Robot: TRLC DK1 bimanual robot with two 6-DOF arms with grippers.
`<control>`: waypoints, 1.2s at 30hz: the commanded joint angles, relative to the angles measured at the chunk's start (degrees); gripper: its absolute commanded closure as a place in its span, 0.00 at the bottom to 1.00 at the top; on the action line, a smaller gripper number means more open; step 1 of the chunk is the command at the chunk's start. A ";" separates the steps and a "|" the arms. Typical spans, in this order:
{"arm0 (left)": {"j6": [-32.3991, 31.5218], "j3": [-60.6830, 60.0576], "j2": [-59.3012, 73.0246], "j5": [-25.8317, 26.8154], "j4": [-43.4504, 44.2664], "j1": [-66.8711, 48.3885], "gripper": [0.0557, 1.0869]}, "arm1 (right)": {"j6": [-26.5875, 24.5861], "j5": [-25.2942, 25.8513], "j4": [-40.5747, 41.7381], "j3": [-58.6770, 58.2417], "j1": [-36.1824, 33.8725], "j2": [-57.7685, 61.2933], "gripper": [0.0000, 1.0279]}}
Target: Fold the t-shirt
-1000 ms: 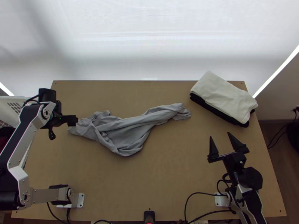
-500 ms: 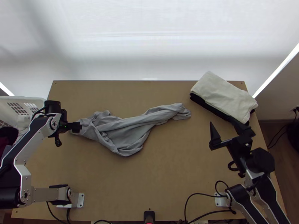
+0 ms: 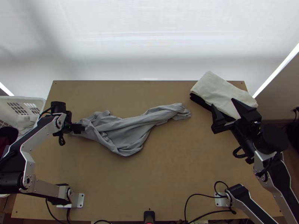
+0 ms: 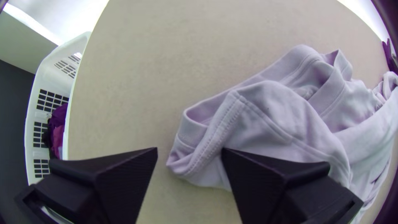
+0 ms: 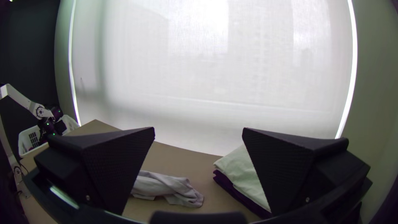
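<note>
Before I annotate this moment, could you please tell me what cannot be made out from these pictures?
T-shirt's underside: top view, hidden by its own folds.
Black cloth's middle: top view, covered by the white cloth.
Basket's outer end: top view, cut off by the left edge.

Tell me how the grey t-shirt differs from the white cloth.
The grey t-shirt lies bunched and twisted; the white cloth is folded flat. The grey t-shirt rests directly on the table, the white cloth on top of black cloth. Both look plain.
</note>
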 commanded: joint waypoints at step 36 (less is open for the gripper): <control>-16.40 56.00 8.62 -1.12 -22.92 -40.53 0.96 | 9.81 0.33 -17.01 12.41 -1.66 6.73 0.03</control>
